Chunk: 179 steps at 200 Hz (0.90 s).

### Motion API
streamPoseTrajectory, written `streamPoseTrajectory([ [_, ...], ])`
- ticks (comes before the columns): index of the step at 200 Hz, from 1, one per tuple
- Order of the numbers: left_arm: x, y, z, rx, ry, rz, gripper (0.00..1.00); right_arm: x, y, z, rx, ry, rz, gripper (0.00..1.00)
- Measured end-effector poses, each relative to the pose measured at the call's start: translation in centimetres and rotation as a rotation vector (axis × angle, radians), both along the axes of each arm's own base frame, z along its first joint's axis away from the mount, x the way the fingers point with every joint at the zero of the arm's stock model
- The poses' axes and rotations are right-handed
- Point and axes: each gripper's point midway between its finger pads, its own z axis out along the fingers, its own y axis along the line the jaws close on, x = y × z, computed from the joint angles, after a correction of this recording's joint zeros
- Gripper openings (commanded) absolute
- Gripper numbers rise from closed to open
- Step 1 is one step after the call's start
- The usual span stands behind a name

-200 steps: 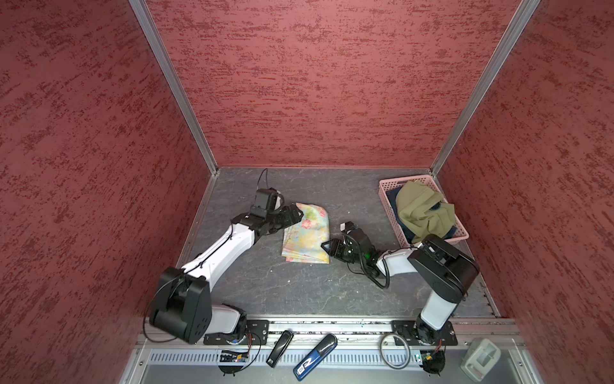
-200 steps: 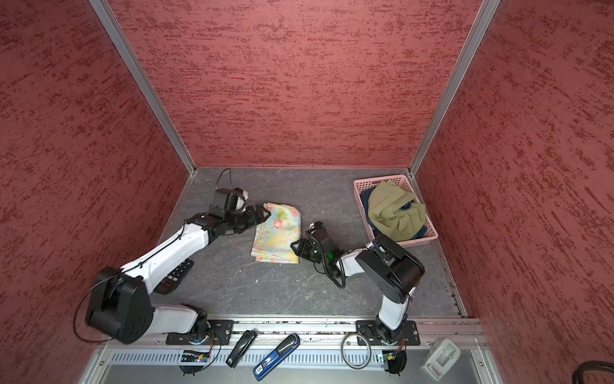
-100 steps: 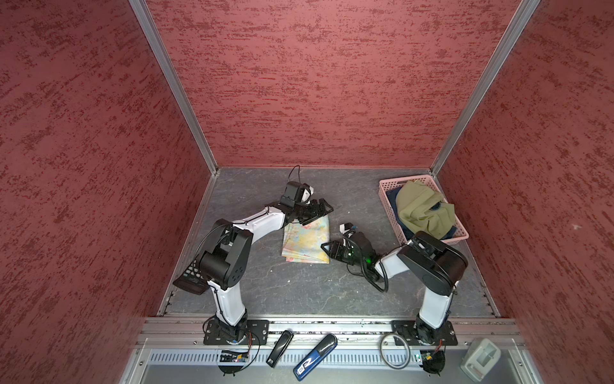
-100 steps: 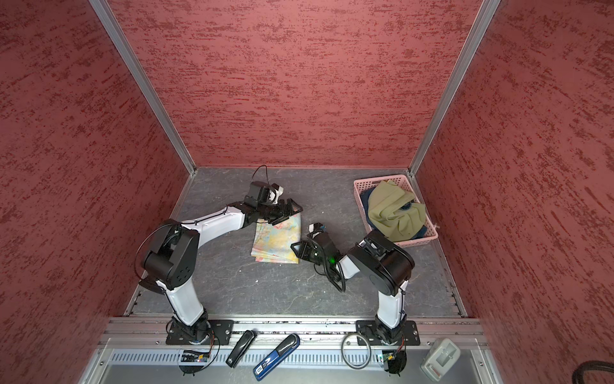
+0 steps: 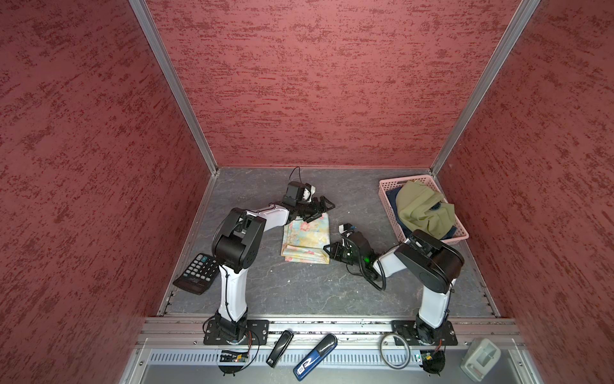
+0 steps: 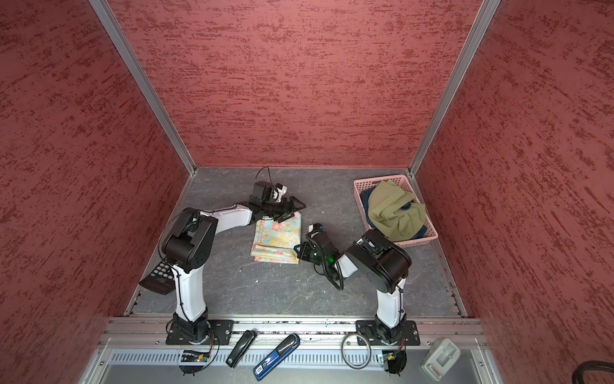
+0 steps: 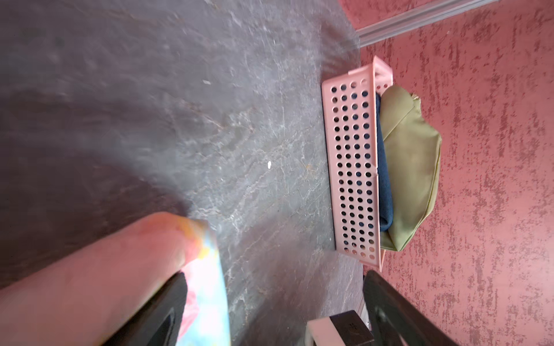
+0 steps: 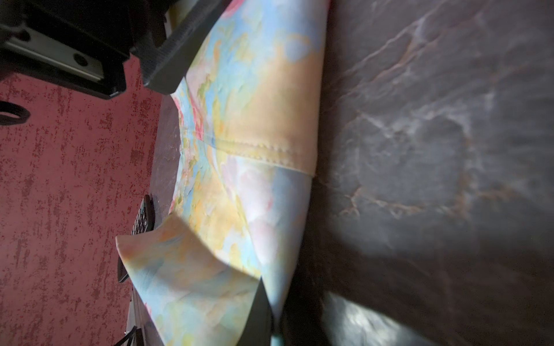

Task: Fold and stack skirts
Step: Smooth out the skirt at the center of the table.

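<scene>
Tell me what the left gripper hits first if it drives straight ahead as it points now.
Probably the grey tabletop: the open left gripper faces the pink perforated plastic basket across it, but tilts downward and would meet that surface first.

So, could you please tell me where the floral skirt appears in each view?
Top view: floral skirt lies flat at the centre of the grey table.
Top view: same spot.
Left wrist: blurred edge, close up.
Right wrist: close up, filling mid-frame.
Shared landmark: the grey table, in all four.
</scene>
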Motion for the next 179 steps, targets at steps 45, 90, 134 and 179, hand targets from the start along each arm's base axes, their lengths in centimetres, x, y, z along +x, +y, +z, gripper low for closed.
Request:
streamPoseTrajectory([
  [45,1.3,2.2,-1.3,-0.024,-0.016,0.039,0.93,0.2,0.1,0.0,-0.006,0.005,-0.002,0.0],
  [90,1.9,3.3,-2.7,-0.071,-0.015,0.056,0.92,0.3,0.0,0.0,-0.024,0.002,-0.007,0.0],
  [134,2.6,4.1,-1.8,-0.082,-0.013,0.072,1.0,0.4,-0.2,0.0,-0.047,0.003,-0.011,0.0],
  [179,4.1,6.6,6.1,-0.01,-0.115,0.141,0.99,0.9,0.2,0.6,-0.058,-0.011,-0.003,0.46],
])
